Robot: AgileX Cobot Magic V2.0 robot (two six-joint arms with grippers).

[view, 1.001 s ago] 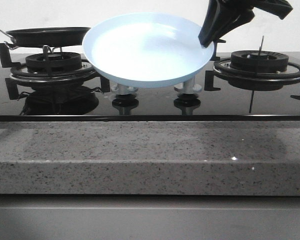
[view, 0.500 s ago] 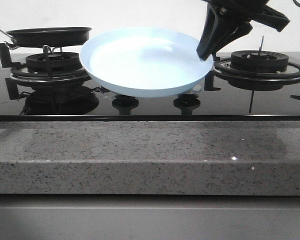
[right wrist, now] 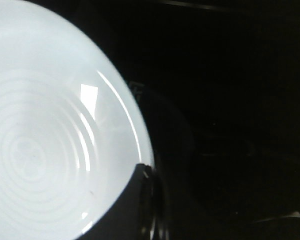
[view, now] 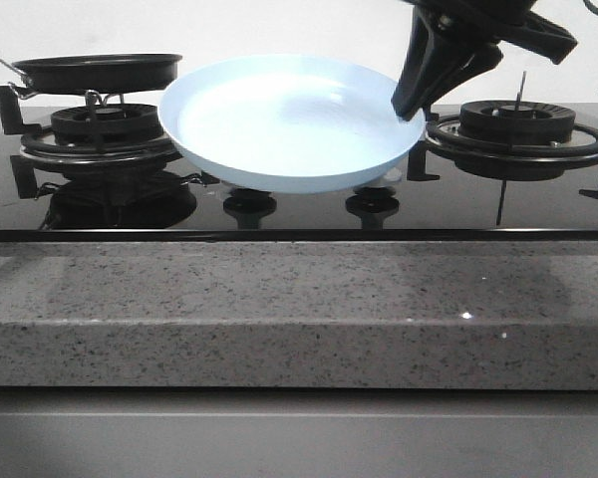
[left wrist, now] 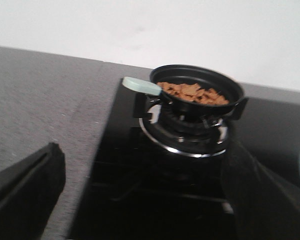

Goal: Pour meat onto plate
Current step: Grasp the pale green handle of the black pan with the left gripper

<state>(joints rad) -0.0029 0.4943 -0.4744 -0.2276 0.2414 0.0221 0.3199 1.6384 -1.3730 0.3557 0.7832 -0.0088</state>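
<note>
One plate (view: pixel 279 124), pale blue, sat tilted at frame centre over the black hob (view: pixel 299 204), its right rim clamped by the right hand (view: pixel 411 100). Meat (left wrist: pixel 192 93) (orange-brown pieces) filled the black pan (view: pixel 97 72) at upper left. Left hand (left wrist: pixel 140 200): fingers spread, nothing held.

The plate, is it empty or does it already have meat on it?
Empty. The plate shows only bare pale surface; the meat lies in the black pan.
</note>
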